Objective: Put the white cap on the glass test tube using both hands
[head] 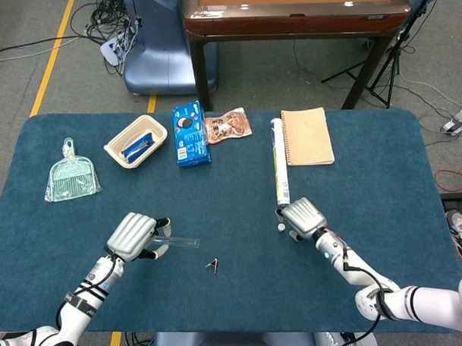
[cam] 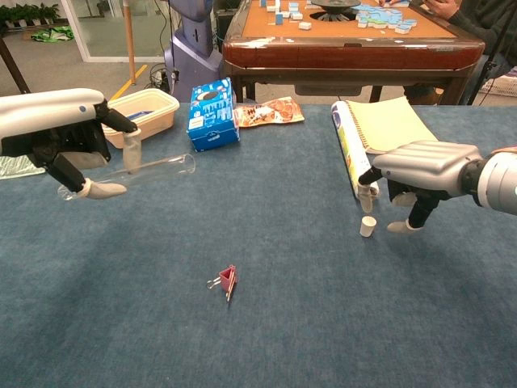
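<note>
A clear glass test tube (cam: 149,170) is held in the air by my left hand (cam: 56,133), its open end pointing right; in the head view the tube (head: 180,238) sticks out of the left hand (head: 132,234). The small white cap (cam: 367,226) stands on the blue table, also seen as the cap (head: 280,227) in the head view. My right hand (cam: 420,170) hovers just above and to the right of the cap, fingers apart and holding nothing; from above the right hand (head: 302,217) sits right beside it.
A small red binder clip (cam: 227,280) lies mid-table between the hands. At the back are a rolled sheet (head: 279,170), a notebook (head: 306,136), a blue biscuit box (head: 190,134), a snack bag (head: 228,125), a beige tray (head: 136,141) and a green dustpan (head: 72,176).
</note>
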Tool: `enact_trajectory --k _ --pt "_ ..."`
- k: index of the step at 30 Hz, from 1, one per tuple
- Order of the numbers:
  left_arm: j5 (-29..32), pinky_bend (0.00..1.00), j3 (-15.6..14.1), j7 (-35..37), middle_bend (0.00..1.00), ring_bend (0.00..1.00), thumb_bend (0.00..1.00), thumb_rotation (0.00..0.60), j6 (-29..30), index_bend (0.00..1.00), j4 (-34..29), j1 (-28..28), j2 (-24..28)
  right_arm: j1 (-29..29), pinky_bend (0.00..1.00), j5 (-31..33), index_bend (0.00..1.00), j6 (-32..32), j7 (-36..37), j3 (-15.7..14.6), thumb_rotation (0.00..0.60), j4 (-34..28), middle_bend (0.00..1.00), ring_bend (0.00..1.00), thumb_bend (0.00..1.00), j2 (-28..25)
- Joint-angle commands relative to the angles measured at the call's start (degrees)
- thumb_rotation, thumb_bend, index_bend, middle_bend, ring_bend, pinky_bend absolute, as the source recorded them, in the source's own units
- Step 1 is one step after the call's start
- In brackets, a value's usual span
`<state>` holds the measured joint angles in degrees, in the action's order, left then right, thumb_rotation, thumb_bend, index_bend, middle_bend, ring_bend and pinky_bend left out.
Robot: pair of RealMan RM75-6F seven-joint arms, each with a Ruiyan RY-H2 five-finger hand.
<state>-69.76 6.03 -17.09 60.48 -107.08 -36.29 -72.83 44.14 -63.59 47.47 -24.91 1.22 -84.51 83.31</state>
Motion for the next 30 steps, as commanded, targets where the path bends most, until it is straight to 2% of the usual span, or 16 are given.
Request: enact_trajectory --k 1,30 --pt "0.03 1.00 -0.01 0.12 1.00 0.99 0.26 0.600 -0.03 0.63 0.08 0.03 0.02 0.15 1.00 0.12 0.44 -0.18 -0.40 0.09 0.600 0.52 1.00 1.00 0.28 0.54" --pt "-0.54 1.00 -0.06 1.39 1.00 0.99 0.26 0.600 0.32 0.63 0.29 0.70 0.72 0.93 1.00 2.31 0.45 -1.53 -1.76 0.77 0.600 1.87 1.00 1.00 0.28 2.61"
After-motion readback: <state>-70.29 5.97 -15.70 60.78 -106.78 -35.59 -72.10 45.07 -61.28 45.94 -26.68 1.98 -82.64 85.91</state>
